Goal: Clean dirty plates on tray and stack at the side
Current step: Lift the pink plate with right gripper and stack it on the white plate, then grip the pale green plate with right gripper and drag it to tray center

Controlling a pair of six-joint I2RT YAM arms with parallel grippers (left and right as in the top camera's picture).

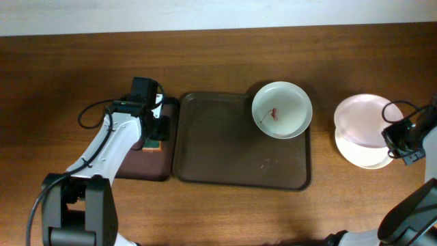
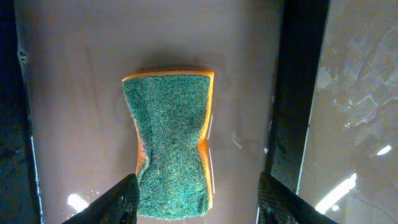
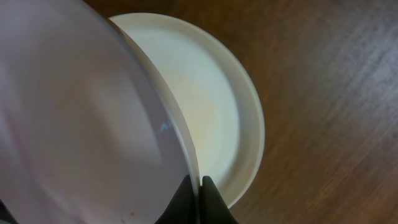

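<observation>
One white plate (image 1: 282, 109) with a red smear lies at the back right corner of the large brown tray (image 1: 218, 147). My right gripper (image 1: 398, 140) is shut on the rim of a second white plate (image 1: 365, 117), held tilted just above a third white plate (image 1: 362, 152) on the table to the right of the tray. In the right wrist view the held plate (image 3: 81, 124) fills the left and the lower plate (image 3: 217, 118) lies beneath, with the fingertips (image 3: 199, 190) pinching the rim. My left gripper (image 2: 196, 196) is open above a green and orange sponge (image 2: 174, 143).
The sponge (image 1: 151, 144) lies on a smaller dark tray (image 1: 147, 164) left of the large tray. The dark tray's surface looks wet. Black cables run by the left arm (image 1: 92, 113) and by the right arm (image 1: 410, 106).
</observation>
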